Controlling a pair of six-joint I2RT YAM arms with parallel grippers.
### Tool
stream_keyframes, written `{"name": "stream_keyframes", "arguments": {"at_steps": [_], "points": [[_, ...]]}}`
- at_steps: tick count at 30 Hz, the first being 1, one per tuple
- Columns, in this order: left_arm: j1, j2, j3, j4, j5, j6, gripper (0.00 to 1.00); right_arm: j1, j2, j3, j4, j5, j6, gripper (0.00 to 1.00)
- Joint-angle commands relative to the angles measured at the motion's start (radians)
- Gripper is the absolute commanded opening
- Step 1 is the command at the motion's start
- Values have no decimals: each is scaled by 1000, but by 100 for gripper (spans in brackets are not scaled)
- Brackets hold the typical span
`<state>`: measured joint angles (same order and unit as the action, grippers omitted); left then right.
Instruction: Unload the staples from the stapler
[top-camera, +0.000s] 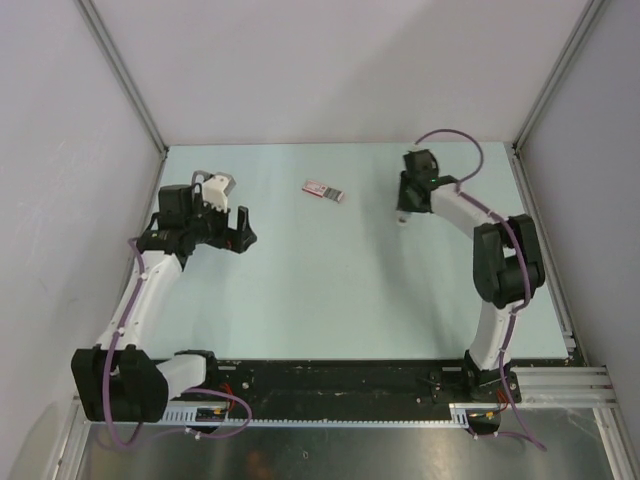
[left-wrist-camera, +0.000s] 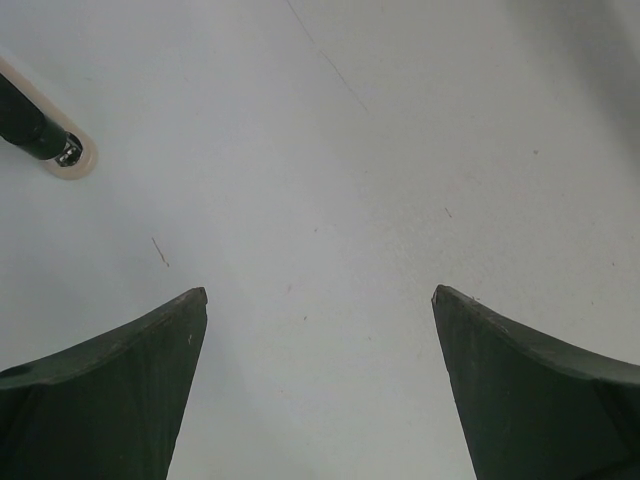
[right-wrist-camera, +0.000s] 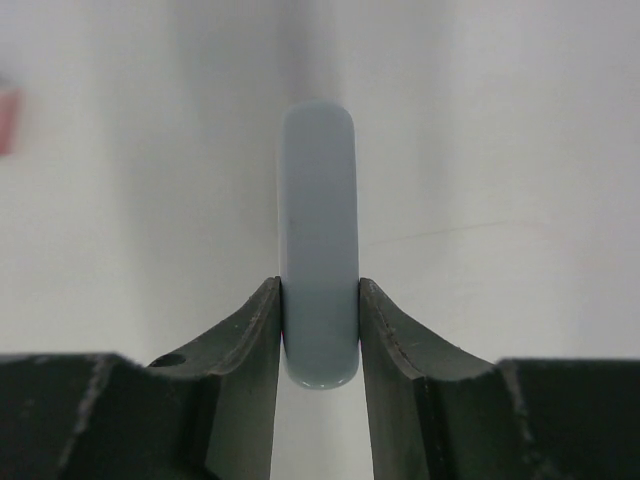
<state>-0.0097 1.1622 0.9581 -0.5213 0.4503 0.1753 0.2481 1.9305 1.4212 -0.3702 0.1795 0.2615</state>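
Observation:
A small pink-and-white block lies flat on the pale table at the far middle; its pink edge shows at the left border of the right wrist view (right-wrist-camera: 5, 120). No staples can be made out. My right gripper (top-camera: 403, 208) is to the right of the block, pointing down, and is shut on the stapler, a pale blue-grey rounded bar (right-wrist-camera: 318, 180), seen between its jaws in the right wrist view (right-wrist-camera: 320, 285). My left gripper (top-camera: 240, 228) is open and empty, to the left of the stapler; only bare table lies between its fingers (left-wrist-camera: 320, 292).
White walls with metal corner posts (top-camera: 125, 75) enclose the table on three sides. A dark rod ending on a pale beige ring (left-wrist-camera: 62, 152) shows at the upper left of the left wrist view. The arm bases stand on a black rail (top-camera: 330, 385) at the near edge.

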Motion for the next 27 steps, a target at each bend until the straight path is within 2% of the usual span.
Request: {"name": "stream_keyframes", "arguments": {"at_steps": [1,6,9,13,19,27], "points": [[7,-56,-12,4,5,32,99,198,-153,2,-12,-7,133,0],[7,-92,-58,-2,121,73,99,443,-203,-44,58,70,288,0],[7,-107,-100,-11,222,127,99,603,-206,-62,144,138,373,0],[7,-117,-151,-18,278,198,100,755,-194,-82,298,208,465,0],[7,-178,-241,-31,336,319,100,857,-155,-108,505,213,574,0],[56,-210,-286,-48,364,410,97,885,-140,-161,622,185,662,0]]}}
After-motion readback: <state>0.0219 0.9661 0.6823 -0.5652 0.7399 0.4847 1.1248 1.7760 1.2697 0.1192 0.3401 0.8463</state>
